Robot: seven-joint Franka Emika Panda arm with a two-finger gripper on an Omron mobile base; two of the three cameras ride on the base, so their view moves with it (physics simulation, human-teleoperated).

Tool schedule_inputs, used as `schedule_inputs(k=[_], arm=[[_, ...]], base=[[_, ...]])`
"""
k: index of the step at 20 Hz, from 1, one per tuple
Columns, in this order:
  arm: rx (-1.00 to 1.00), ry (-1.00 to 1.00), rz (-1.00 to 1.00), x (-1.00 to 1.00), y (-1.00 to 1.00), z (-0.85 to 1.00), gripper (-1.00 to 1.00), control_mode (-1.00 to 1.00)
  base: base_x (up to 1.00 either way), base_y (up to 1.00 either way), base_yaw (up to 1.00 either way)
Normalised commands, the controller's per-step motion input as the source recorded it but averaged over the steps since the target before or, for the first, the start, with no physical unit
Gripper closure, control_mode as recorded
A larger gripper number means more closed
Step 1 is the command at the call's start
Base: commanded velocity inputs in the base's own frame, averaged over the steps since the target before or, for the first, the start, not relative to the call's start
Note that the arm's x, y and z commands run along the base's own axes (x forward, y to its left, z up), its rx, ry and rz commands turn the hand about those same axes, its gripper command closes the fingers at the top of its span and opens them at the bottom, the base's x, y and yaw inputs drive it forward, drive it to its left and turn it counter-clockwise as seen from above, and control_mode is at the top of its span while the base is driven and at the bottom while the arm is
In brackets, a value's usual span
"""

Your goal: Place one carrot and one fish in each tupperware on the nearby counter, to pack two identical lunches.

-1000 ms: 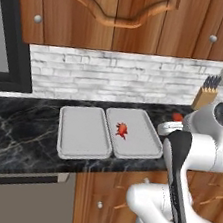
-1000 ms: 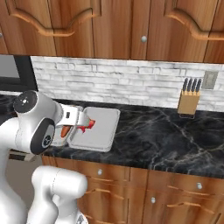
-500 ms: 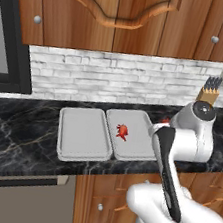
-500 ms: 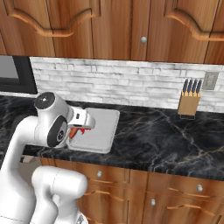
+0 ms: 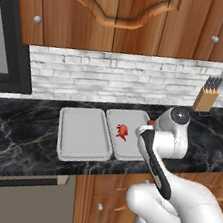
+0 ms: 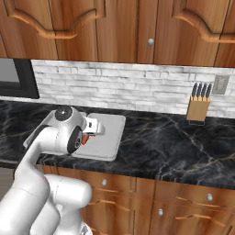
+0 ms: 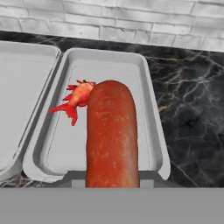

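A: Starting at the left end of the counter (image 5: pixel 19 135), what sits there?

B: Bare black marble with white veins, then the left tupperware (image 5: pixel 82 134), a shallow grey tray lying near the counter's front edge. Its right rim is just beside the left rim of the right tupperware (image 5: pixel 128 149).

A: And in the right tray?

B: The red fish (image 5: pixel 122 131) lies on the tray floor toward its left wall; the hand view has it near that left rim (image 7: pixel 74 101), spiky fins spread, roughly midway between front and back.

A: Where is the carrot?

B: The red-orange carrot (image 7: pixel 112 135) stands up from the bottom of the hand view, over the front half of the right tray, its rounded tip overlapping the fish's right side. Whether it touches the fish I cannot tell.

A: The gripper?

B: The gripper (image 6: pixel 92 129) hangs over the right tray's front edge, closed around the carrot, with a bit of red showing below it.

A: Further right?

B: Open marble, then a wooden knife block (image 6: pixel 198 108) at the back edge against the brick wall.
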Motion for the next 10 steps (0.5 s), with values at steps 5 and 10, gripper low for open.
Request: schedule_inputs(k=[5, 10], arm=[[0.0, 0.07, 0.02, 0.78, 0.03, -0.36, 1.0, -1.0], [0.0, 0.14, 0.02, 0.71, 0.0, -0.31, -1.0, -1.0]], base=[[0.0, 0.0, 0.0], [0.0, 0.0, 0.0]])
